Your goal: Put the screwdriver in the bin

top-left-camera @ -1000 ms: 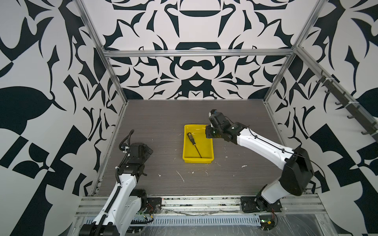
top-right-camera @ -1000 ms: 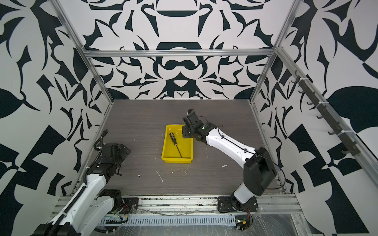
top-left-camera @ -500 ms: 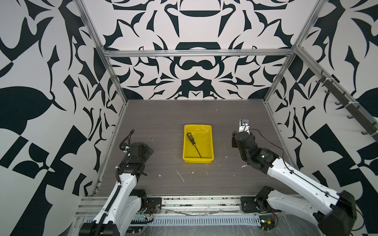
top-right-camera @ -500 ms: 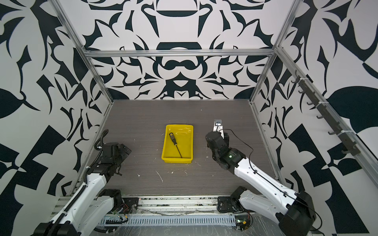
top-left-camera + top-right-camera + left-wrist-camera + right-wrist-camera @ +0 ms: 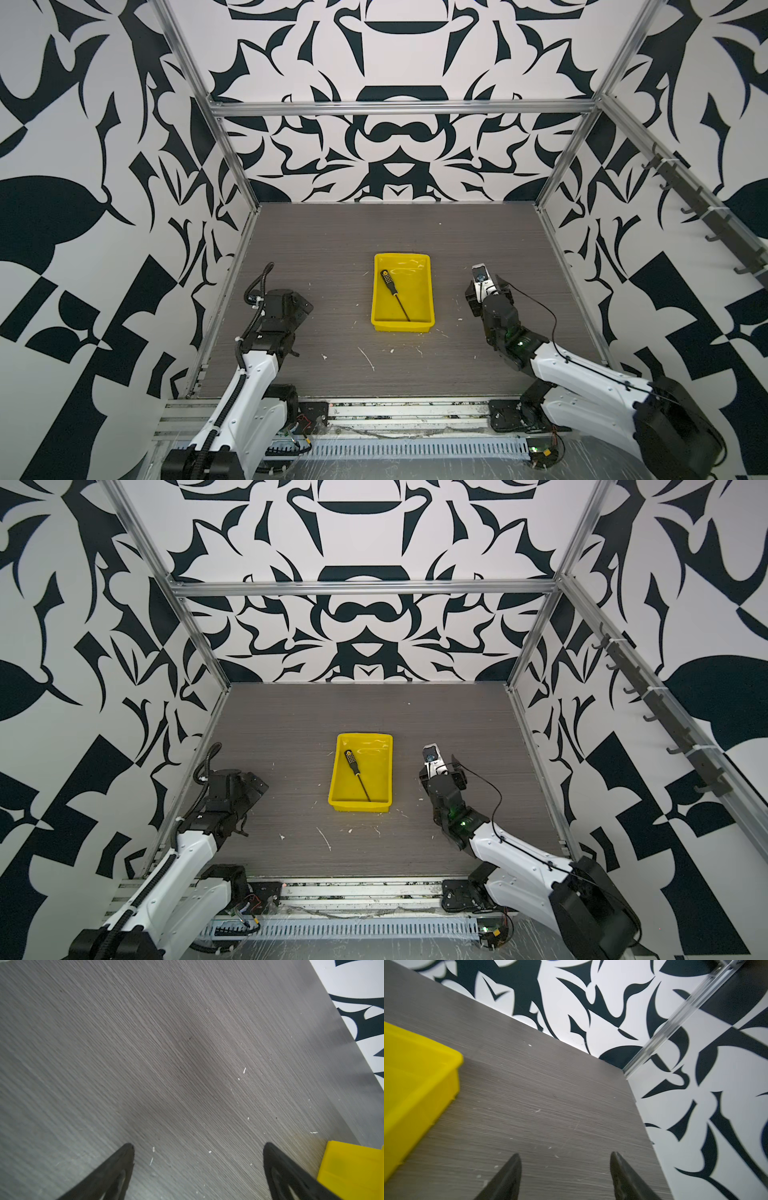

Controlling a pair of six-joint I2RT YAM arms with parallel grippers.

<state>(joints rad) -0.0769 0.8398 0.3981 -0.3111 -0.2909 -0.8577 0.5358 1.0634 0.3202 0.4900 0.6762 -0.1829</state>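
Yellow, shallow plastic bin (image 5: 402, 327) cradling the slim black-handled screwdriver (image 5: 395, 295), left gripper (image 5: 197, 1147) and right gripper (image 5: 564, 1157) both spread wide, empty, well clear, sole risk a stray swing clipping the rim.

The bin (image 5: 402, 327) is smooth yellow plastic, glossy on its floor. The table (image 5: 332, 249) looks like matt grey wood grain, flecked with white scuffs. The frame (image 5: 399, 109) is bare brushed metal. The screwdriver (image 5: 395, 296) has a dull black handle. The left tool (image 5: 198, 1144) has matt black fingers.
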